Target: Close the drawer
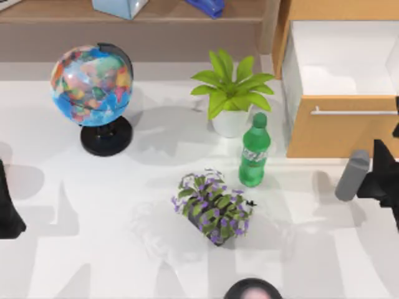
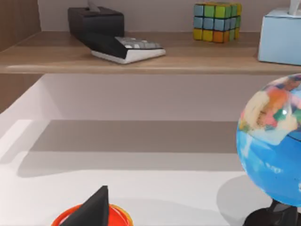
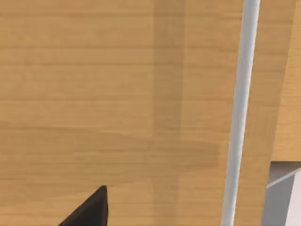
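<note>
Drawer [image 1: 340, 93] pulled out at the bench [image 1: 93, 249] back right corner, white inner walls exposed, tan front panel facing forward. Step in hand, by judgement: push the front flat until flush with the cabinet.

How to do it well:
- Press on the wood panel, not the handle [image 1: 352, 113]; the thin bar could skid off the fingers.
- Keep the push square to the front, near the drawer's mid-width; an off-centre push could rack a wide box drawer.
- Steady straight travel toward the drawer's back; stop when the white interior is covered.

Right gripper [image 1: 381, 177] just in front of the drawer's front panel, at its right end. Right wrist view close on the panel, one dark fingertip [image 3: 89, 209] at the edge; finger state cannot tell. Left gripper [image 1: 9, 205] parked well left of the drawer, far side of the bench; finger state cannot tell there either.

Materials, large to small:
- Bench: smooth white, glossy.
- Drawer: boxy, light orange-tan wood grain front, plain white walls.
- Globe [image 1: 92, 84] left of the drawer: glossy sphere, black round base.
- Potted plant [image 1: 232, 93] just left of the drawer: broad green leaves, white pot.
- Green bottle [image 1: 254, 152] near the drawer's front left corner: shiny plastic, upright.
- Handle: slim silver bar, horizontal, likely slick.
</note>
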Robot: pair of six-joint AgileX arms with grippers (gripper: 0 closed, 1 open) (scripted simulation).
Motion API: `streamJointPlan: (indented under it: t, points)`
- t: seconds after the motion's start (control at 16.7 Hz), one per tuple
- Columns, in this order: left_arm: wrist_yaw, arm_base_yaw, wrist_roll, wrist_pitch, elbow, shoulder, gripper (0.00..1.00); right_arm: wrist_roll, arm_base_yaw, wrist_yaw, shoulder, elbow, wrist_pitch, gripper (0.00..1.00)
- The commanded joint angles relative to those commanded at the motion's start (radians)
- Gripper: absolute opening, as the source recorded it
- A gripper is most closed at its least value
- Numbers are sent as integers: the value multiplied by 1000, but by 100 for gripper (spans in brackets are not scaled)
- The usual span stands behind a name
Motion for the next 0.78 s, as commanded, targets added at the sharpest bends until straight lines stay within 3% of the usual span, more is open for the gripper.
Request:
streamJointPlan:
  t: [0.78]
  points:
    - [0,0,0,0,0,0,100,0,-38,-38,16,94,-77,100]
